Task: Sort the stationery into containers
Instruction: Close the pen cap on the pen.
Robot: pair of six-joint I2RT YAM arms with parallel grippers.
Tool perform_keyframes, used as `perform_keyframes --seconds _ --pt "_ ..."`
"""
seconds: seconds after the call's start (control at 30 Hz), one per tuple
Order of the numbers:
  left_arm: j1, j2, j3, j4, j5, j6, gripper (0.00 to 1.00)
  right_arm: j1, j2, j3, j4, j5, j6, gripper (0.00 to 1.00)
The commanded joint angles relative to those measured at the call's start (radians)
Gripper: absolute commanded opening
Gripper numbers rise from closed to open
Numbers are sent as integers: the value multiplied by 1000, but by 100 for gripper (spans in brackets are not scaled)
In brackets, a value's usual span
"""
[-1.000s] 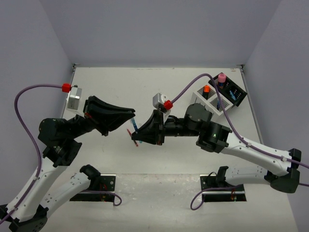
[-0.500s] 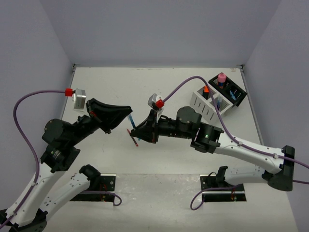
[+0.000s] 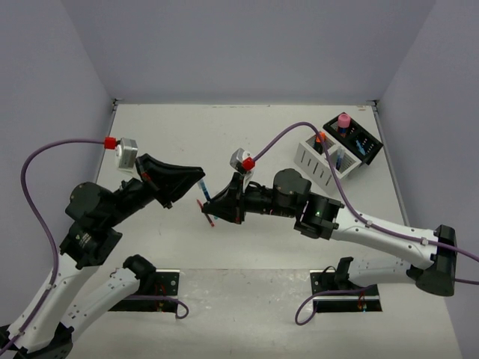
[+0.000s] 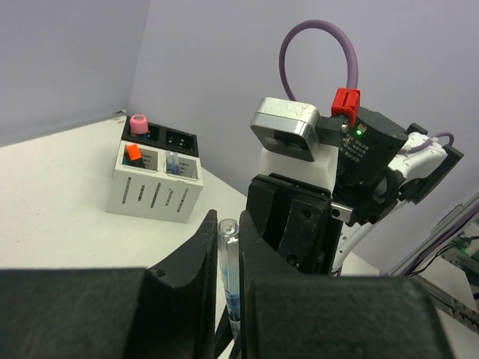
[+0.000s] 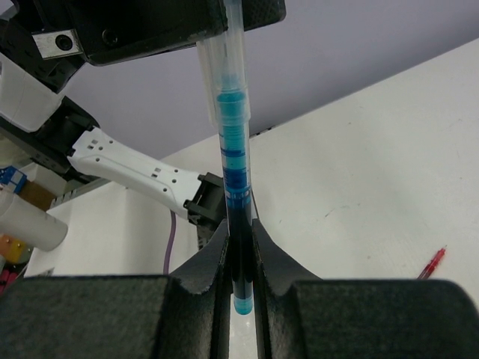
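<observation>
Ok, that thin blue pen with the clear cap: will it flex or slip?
Probably stiff: the thin blue pen runs dead straight between the left jaws and right jaws. The left jaws seem to hold its clear cap, so pulling apart may pop the cap off. The barrel looks smooth and round, so it could slip lengthwise or roll if laid down.

**Q:** What bears the items?
**A:** A white table [image 3: 179,134].
**Q:** What lies directly on it?
**A:** Far right: a white box [image 3: 318,161] just beside a black box [image 3: 361,142]. Centre: a red pen [image 5: 432,263], lying flat. Near edge: two black base plates [image 3: 169,283].
</observation>
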Motion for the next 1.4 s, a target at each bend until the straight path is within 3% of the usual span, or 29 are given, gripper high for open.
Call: perform_keyframes --seconds 0.0,0.03,0.13,0.17,0.23,0.4,0.67,0.9,1.23,1.3,1.37 --pt "-1 1 77 -68 57 41 0 -13 -60 0 89 50 25 0" --pt "-2 3 85 -67 66 45 2 -14 -66 -3 88 48 26 0" --pt "-2 12 110 -57 101 51 33 -13 -82 -9 72 34 22 0" --pt "-4 14 112 -57 102 53 35 -13 -86 -9 68 34 20 0" --pt "-1 22 141 -62 104 56 57 -11 -107 -24 68 24 20 0" --pt "-1 61 188 -36 142 61 69 -11 -131 -35 60 -37 17 0" --pt "-2 118 199 145 288 22 69 1 -143 -24 29 -150 -3 0" --pt "-1 149 161 199 277 -30 44 21 -159 -23 20 -10 -24 0" --pt "-3 145 102 217 292 -35 41 21 -147 26 -3 52 -41 0" --pt "-1 154 104 220 292 -36 35 21 -145 30 -4 44 -43 0" --pt "-1 163 102 224 294 -38 23 22 -145 36 -8 43 -43 0"
